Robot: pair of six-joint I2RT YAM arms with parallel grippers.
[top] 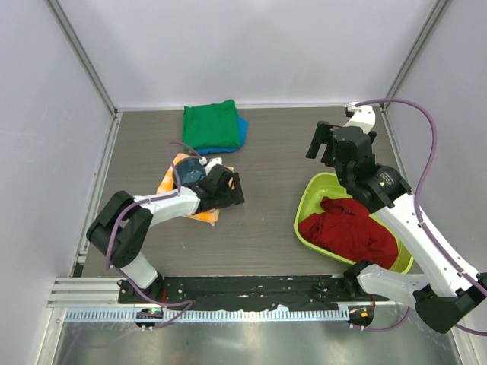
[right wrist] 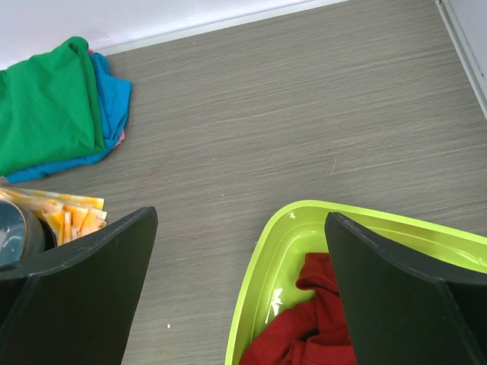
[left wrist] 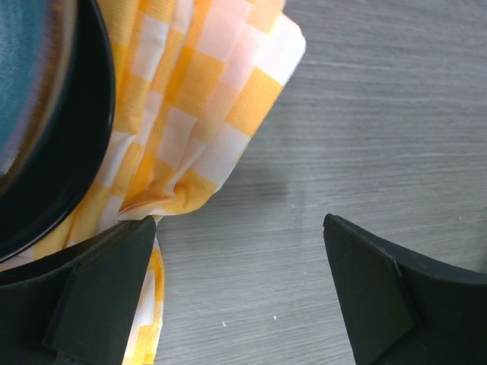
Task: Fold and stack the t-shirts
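A folded green t-shirt (top: 211,125) lies on a blue t-shirt (top: 242,134) at the back middle of the table; the right wrist view shows the same green t-shirt (right wrist: 46,106) over the blue t-shirt (right wrist: 114,99). A dark red t-shirt (top: 350,232) lies crumpled in a lime-green tub (top: 308,204). My right gripper (top: 323,148) hangs open above the tub's far rim (right wrist: 259,274), nothing between its fingers (right wrist: 240,217), with the red t-shirt (right wrist: 304,327) below. My left gripper (top: 237,190) is open and low over bare table (left wrist: 237,228), its left finger against the checked cloth's edge.
An orange-and-white checked cloth (top: 171,182) lies left of centre with a dark blue bowl (top: 189,173) on it; up close, the cloth (left wrist: 198,99) and bowl (left wrist: 53,152) fill the left part of the left wrist view. White walls enclose the table on three sides.
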